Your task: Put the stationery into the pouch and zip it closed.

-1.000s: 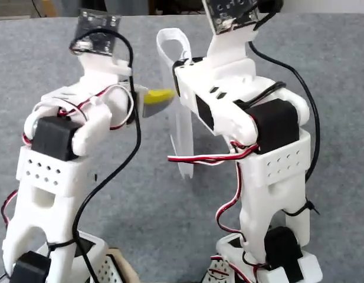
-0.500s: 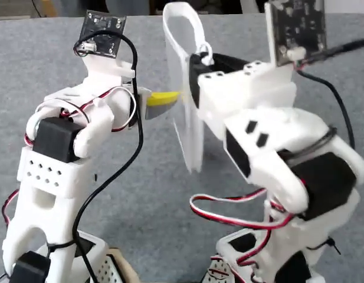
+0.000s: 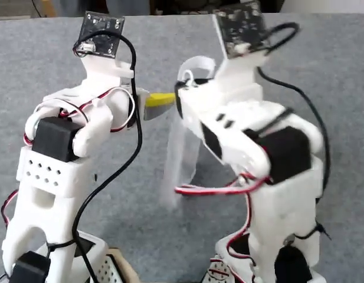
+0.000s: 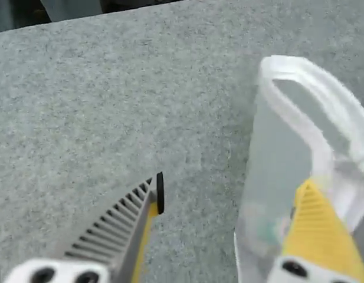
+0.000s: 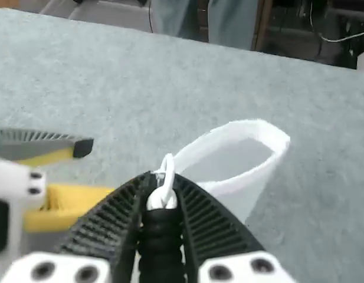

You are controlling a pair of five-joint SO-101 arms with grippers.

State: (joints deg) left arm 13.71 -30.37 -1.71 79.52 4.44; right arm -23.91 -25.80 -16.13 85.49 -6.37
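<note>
A translucent pouch (image 3: 183,147) with a white zip rim hangs off the table, its mouth open (image 5: 240,147). My right gripper (image 5: 161,177) is shut on the white zip pull (image 5: 164,190) at one end of the rim (image 3: 190,82). My left gripper (image 4: 232,188) stands open beside the pouch (image 4: 299,135), its yellow finger (image 4: 311,218) against the pouch's side and its grey finger (image 4: 128,209) over bare table. Something pale green shows faintly through the pouch wall (image 4: 270,230). In the high view the left gripper's yellow finger (image 3: 159,98) points at the pouch.
Grey felt (image 3: 323,71) covers the table all round the arms. Both arm bases stand at the near edge, with red and black cables hanging by them. Dark furniture and cables lie beyond the far edge (image 5: 299,29).
The right arm swung right and raised the pouch, then came back left and lowered it, so the pouch now hangs lower and further left. The left arm kept still.
</note>
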